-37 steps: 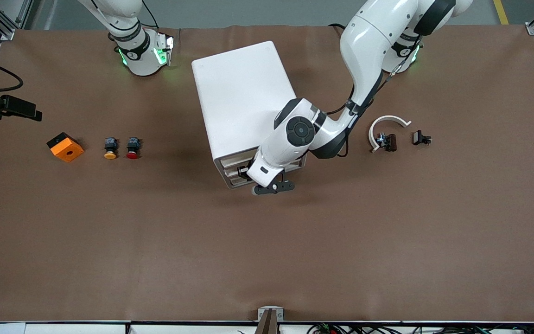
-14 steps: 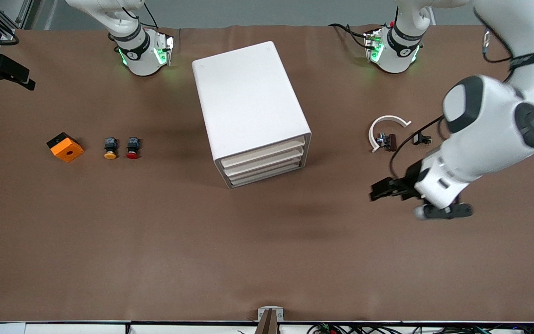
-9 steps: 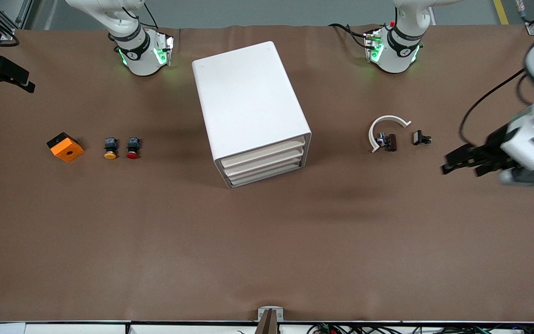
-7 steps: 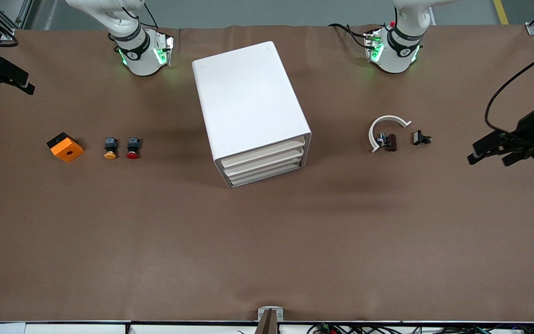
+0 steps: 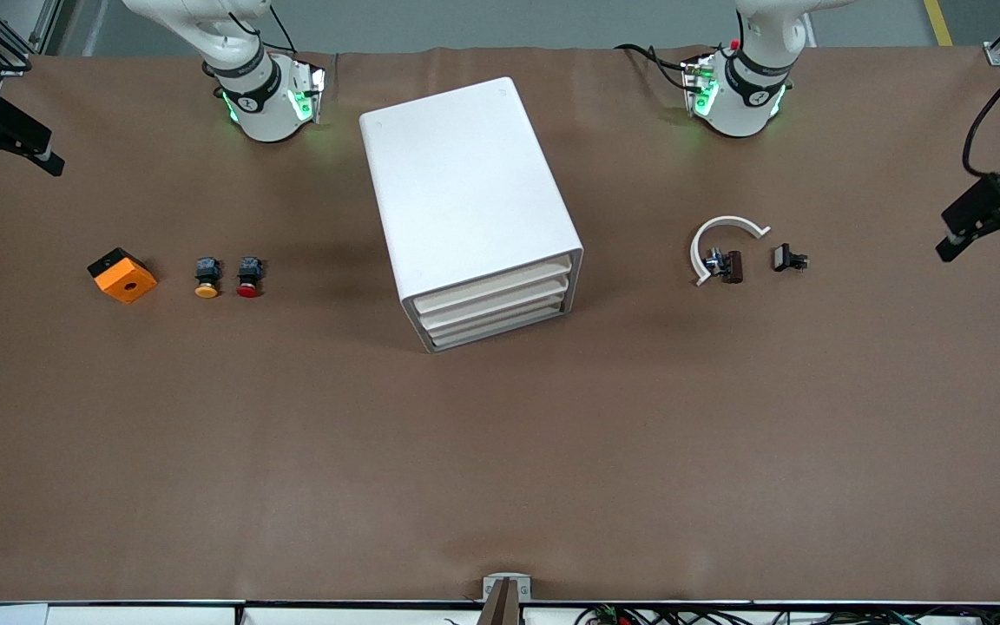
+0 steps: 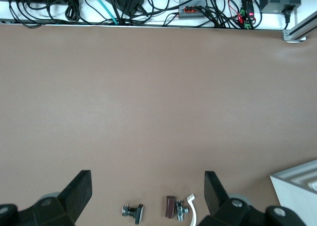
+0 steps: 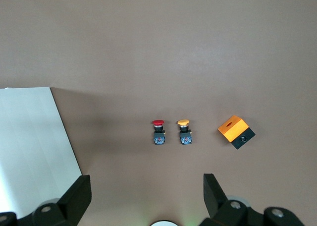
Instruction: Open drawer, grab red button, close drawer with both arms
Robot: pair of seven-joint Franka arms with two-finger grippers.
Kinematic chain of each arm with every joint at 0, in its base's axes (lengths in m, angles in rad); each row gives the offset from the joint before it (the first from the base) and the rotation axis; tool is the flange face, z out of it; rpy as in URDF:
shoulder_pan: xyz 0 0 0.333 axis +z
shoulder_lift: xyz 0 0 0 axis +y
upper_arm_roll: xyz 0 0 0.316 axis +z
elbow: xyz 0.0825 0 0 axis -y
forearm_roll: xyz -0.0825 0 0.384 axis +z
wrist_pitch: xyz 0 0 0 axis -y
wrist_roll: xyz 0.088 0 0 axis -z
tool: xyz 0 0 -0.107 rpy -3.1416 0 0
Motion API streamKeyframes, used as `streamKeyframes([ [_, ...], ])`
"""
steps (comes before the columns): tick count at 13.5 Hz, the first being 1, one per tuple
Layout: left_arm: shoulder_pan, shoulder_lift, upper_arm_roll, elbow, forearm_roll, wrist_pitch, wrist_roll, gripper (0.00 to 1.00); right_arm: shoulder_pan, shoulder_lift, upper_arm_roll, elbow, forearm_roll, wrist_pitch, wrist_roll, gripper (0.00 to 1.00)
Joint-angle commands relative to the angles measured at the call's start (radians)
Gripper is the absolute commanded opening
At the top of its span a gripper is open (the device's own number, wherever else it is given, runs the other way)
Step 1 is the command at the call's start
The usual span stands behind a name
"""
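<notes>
Both jaws stand spread wide with nothing between them: I see my left gripper [image 5: 990, 227] up over the table's edge at the left arm's end, my right gripper [image 7: 143, 198] high over its own end. On the brown table [image 5: 500, 469] the white cabinet [image 5: 463, 195] sits mid-table, its middle drawer [image 5: 496, 303] flush and shut. Toward the right arm's end the orange block [image 5: 122, 275], the yellow button [image 5: 207, 277] and the red button [image 5: 248, 277] lie in a row, the red one nearest the cabinet. A white curved clip [image 5: 721, 239] lies toward the left arm's end.
</notes>
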Motion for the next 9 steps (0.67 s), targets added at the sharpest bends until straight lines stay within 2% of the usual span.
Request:
streamKeyframes([
  [1,-0.012,-0.001,-0.002,0.056,0.019,-0.067,-0.027,1.0,-0.005,-0.01,0.013,-0.003,-0.029,0.01,-0.012,1.0],
  [2,-0.055,0.0,0.014,0.056,0.025,-0.067,-0.055,1.0,-0.005,-0.012,0.019,-0.006,-0.046,0.012,-0.005,1.0],
  [5,-0.196,0.006,0.151,0.056,0.028,-0.067,-0.081,1.0,-0.008,-0.01,0.019,-0.009,-0.049,0.015,0.04,1.0],
  [9,-0.283,0.011,0.228,0.051,0.028,-0.067,-0.086,1.0,-0.016,-0.012,0.01,-0.018,-0.048,0.012,0.042,1.0],
])
